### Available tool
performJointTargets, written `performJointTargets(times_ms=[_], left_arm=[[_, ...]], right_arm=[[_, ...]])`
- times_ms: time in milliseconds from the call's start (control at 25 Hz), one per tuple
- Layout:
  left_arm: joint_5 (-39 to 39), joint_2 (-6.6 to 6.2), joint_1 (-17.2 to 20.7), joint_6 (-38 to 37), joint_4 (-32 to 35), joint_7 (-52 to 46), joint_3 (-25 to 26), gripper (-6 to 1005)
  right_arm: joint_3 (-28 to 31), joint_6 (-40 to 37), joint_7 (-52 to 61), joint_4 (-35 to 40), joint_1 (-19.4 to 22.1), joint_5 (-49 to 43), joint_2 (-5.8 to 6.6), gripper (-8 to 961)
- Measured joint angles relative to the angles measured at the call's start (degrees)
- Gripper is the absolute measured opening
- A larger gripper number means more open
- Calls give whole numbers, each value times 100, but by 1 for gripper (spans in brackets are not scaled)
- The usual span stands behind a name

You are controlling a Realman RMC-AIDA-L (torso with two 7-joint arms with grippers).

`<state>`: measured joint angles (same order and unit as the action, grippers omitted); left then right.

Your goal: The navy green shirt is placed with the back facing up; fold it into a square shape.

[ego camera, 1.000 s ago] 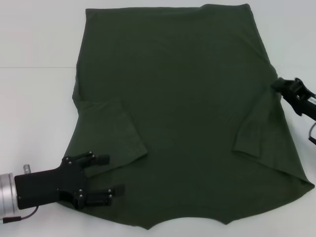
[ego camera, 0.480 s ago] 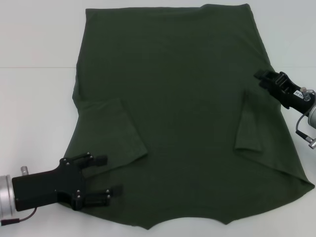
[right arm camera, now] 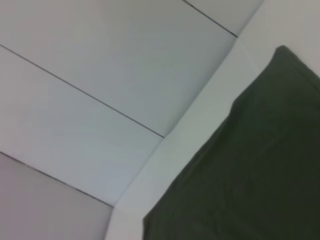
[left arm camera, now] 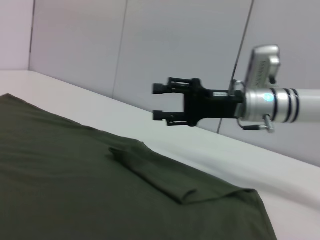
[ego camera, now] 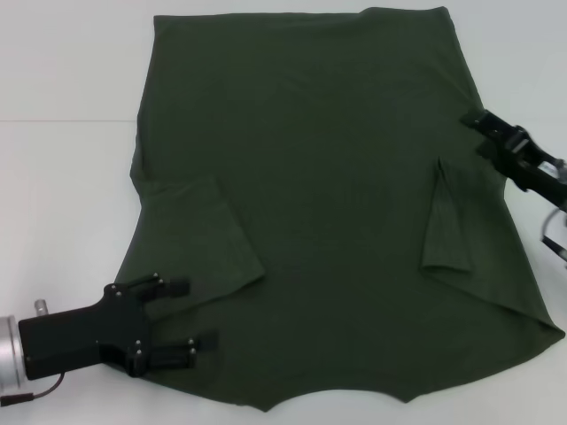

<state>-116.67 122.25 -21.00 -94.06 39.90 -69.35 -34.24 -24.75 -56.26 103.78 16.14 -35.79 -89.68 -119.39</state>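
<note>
Now the navy green shirt [ego camera: 319,204] lies flat on the white table [ego camera: 62,177], both sleeves folded in. Left gripper [ego camera: 186,325] sits wide open at the near-left shoulder; right gripper [left arm camera: 159,102] hovers open, empty. Soft, limp cloth: pinch edges or corners.

The shirt [ego camera: 328,221] lies on the table [ego camera: 62,177], the left gripper [ego camera: 190,312] at 7 o'clock, the right gripper [ego camera: 474,128] at 3 o'clock.
</note>
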Motion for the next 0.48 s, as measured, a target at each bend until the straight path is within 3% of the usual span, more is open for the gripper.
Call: performJointTargets(times_ms=[200, 360, 480], left_arm=[[7, -9, -7, -15, -23, -298, 225, 908], [-3, -136, -117, 18, -61, -1070, 251, 907], [8, -228, -182, -100, -125, -1353, 265, 909]], right_arm=[[-36, -1119, -262, 174, 548, -28, 200, 760], [-229, -2278, -975, 295, 1027, -44, 397, 784], [-529, -3039, -1637, 578, 1337, -192, 440, 804]])
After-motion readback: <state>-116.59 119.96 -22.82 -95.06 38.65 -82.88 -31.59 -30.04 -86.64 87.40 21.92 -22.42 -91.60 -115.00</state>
